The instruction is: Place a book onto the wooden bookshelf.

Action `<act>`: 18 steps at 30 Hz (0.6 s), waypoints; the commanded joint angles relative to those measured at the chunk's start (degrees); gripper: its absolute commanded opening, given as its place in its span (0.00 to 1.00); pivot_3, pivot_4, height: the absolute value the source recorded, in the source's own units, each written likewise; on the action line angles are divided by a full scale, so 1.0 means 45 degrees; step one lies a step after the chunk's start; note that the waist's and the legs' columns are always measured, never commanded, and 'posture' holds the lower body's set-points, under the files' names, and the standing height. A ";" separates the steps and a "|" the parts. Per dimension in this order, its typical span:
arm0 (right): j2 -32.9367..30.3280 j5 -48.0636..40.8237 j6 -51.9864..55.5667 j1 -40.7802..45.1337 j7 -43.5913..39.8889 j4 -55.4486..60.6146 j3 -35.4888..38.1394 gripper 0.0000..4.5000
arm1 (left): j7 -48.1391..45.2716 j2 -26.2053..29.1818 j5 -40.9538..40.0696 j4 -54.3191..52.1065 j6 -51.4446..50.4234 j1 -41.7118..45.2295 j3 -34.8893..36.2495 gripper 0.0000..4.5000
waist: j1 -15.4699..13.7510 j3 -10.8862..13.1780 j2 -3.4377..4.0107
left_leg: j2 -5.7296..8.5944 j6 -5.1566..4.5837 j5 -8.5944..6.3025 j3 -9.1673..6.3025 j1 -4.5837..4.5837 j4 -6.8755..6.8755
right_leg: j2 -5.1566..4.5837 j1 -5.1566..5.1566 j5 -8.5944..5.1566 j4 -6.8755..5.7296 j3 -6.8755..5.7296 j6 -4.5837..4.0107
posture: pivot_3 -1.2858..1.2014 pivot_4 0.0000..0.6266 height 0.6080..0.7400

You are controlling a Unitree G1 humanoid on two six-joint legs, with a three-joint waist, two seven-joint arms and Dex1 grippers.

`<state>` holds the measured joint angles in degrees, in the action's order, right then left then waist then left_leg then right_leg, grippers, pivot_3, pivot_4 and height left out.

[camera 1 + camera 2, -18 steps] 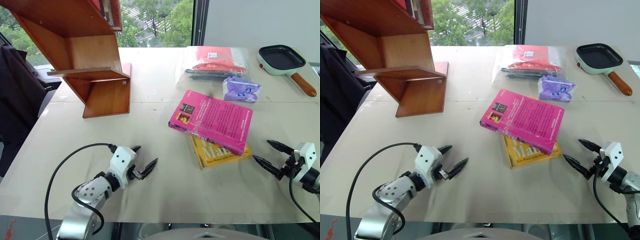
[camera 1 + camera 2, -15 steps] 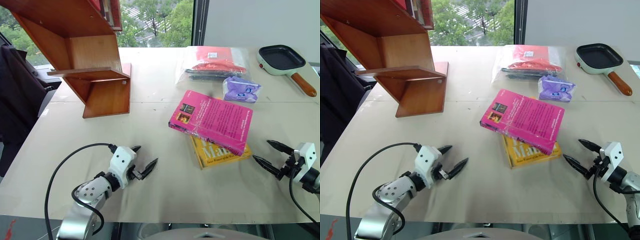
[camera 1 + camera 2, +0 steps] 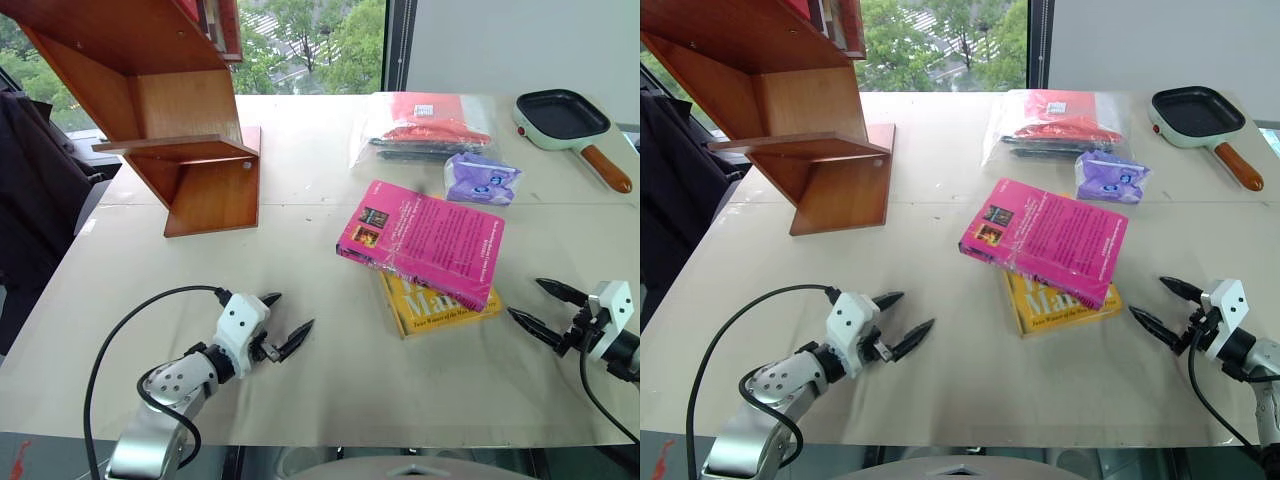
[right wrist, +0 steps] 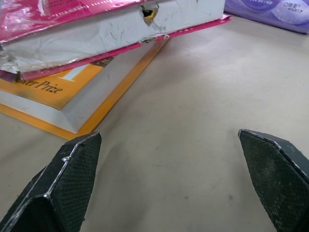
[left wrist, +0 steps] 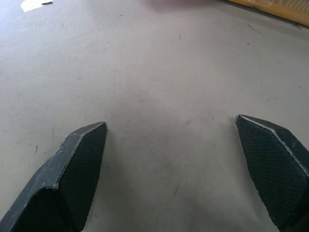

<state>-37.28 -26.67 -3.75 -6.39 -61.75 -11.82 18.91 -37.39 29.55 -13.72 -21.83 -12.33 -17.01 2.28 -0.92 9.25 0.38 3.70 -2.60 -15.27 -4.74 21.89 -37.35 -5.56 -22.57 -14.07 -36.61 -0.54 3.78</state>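
Lying askew: book (image 3: 424,242) overhanging yellow book (image 3: 440,302) | both grippers' jaws spread over bare table (image 3: 330,390)

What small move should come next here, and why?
Probably ease the right pincer toward the pink book: it is open, empty, nearest, and aimed at the book's edge, which overhangs the yellow book. The shelf waits at far left.

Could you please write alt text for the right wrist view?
A pink book lies on a yellow book on a beige table, just ahead of the open right gripper. A purple packet lies beyond.
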 commanded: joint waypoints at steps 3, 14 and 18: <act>-0.0393 0.0427 0.0416 0.0022 0.0516 0.0371 0.0097 1.00 | -0.0195 0.0255 -0.0066 0.0212 -0.0152 -0.0093 0.0081 0.97 | 0.0001 0.0000 0.0000 | 0.0000 0.0000 0.0000 0.0001 0.0000 0.0000 | 0.0000 -0.0001 0.0000 0.0000 0.0000 0.0000 | 0.52 0.24 1.00; -0.1055 0.0331 0.1996 0.4099 0.0971 -0.1436 -0.0108 0.61 | -0.2574 0.3126 -0.2761 -0.1402 -0.2272 0.1539 0.1896 1.00 | 0.0055 0.0083 -0.0047 | -0.0004 -0.0001 0.0005 0.0002 0.0015 -0.0003 | 0.0020 -0.0041 0.0014 -0.0022 0.0000 -0.0043 | 0.52 0.24 1.00; -0.0915 0.1251 0.1611 0.6954 0.1186 -0.3793 -0.0914 0.18 | -0.3358 0.4032 -0.4819 -0.2176 -0.3496 0.2496 0.3079 1.00 | 0.0071 0.0100 -0.0067 | -0.0004 0.0005 0.0008 0.0006 0.0018 -0.0008 | 0.0021 -0.0037 0.0036 -0.0016 -0.0005 -0.0010 | 0.52 0.24 1.00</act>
<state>-41.35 -22.65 4.71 22.12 -56.93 -25.86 15.57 -51.00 46.36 -31.74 -29.00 -26.25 -6.64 13.53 -0.60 9.69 0.08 3.69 -2.47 -15.17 -4.71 22.02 -37.36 -5.46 -22.79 -13.90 -36.66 -0.56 3.74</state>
